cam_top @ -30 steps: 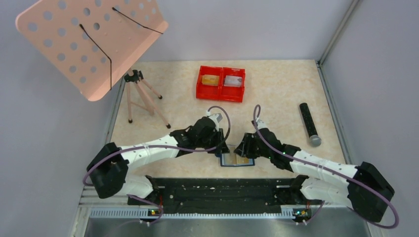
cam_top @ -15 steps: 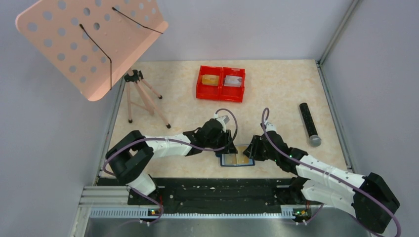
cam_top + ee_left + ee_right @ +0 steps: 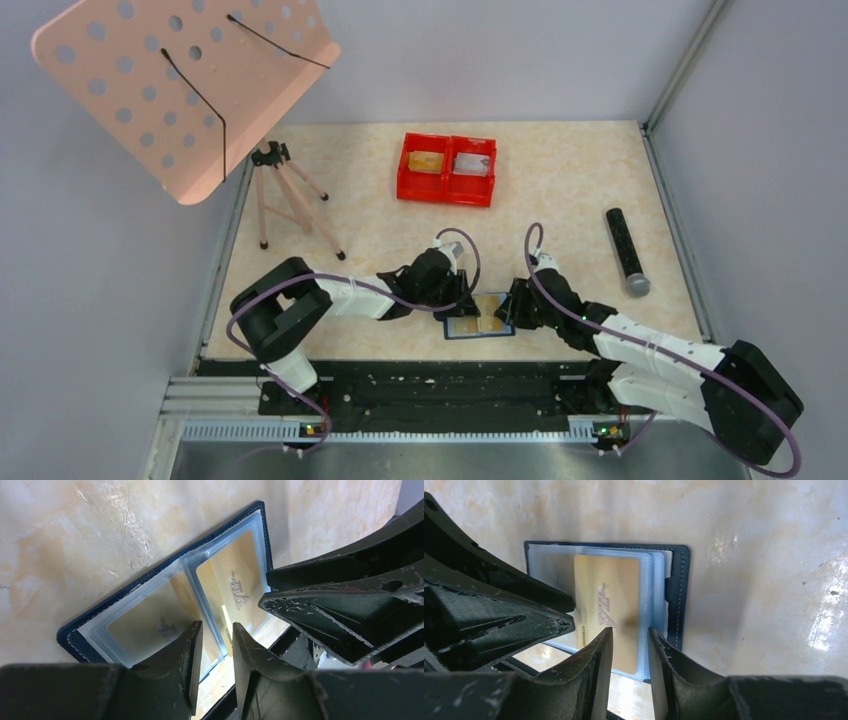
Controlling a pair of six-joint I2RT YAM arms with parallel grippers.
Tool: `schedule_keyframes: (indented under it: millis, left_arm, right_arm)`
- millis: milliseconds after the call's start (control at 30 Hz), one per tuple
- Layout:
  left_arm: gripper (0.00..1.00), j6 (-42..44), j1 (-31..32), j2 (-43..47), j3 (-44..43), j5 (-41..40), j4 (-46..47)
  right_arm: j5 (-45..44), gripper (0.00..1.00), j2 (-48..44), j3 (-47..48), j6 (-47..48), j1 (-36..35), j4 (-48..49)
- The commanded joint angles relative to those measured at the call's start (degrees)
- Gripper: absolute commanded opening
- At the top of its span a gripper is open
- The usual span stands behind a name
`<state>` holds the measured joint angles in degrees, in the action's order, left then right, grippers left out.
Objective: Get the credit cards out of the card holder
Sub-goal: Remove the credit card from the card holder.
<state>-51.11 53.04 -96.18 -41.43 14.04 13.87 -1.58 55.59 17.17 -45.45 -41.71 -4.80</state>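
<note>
The wallet (image 3: 480, 322) lies open by the bench's near edge, gold cards (image 3: 606, 600) in its sleeves. The left gripper (image 3: 216, 628) and right gripper (image 3: 629, 630) hover over it, jaws narrowly apart and empty, likely one to pin, one to pinch.

On the beige table (image 3: 580, 170) you see a red twin-compartment tray (image 3: 445, 192) at the far middle. A black cylinder (image 3: 625, 250) with a grey end lies toward the right edge. A small tripod (image 3: 285, 195) stands far left, under a tilted pink perforated board (image 3: 150, 90).
</note>
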Motion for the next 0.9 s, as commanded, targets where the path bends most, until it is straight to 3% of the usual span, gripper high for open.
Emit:
schedule_keyframes:
  millis: [0,367,633,733,867]
  left_arm:
    - [0.34,0.18,0.23,-0.93,1.04,-0.93,2.93]
    - [0.34,-0.96,0.23,-1.26,1.42,2.11,6.48]
    - [0.31,-2.19,0.23,-0.85,1.8,2.64,7.02]
    - [0.27,-3.41,0.23,-1.01,2.03,3.68,8.43]
    - [0.12,-4.63,0.14,-1.0,2.05,4.78,9.67]
  right_arm:
    - [1.3,0.31,2.06,-1.93,-0.24,0.93,5.09]
    - [1.38,0.18,1.52,-3.85,-1.49,0.92,6.66]
    - [1.32,0.16,0.86,-4.67,-2.2,0.94,6.6]
    - [1.38,0.16,0.07,-4.78,-2.42,0.92,6.29]
    - [1.33,0.15,-0.39,-4.82,-2.48,0.93,5.87]
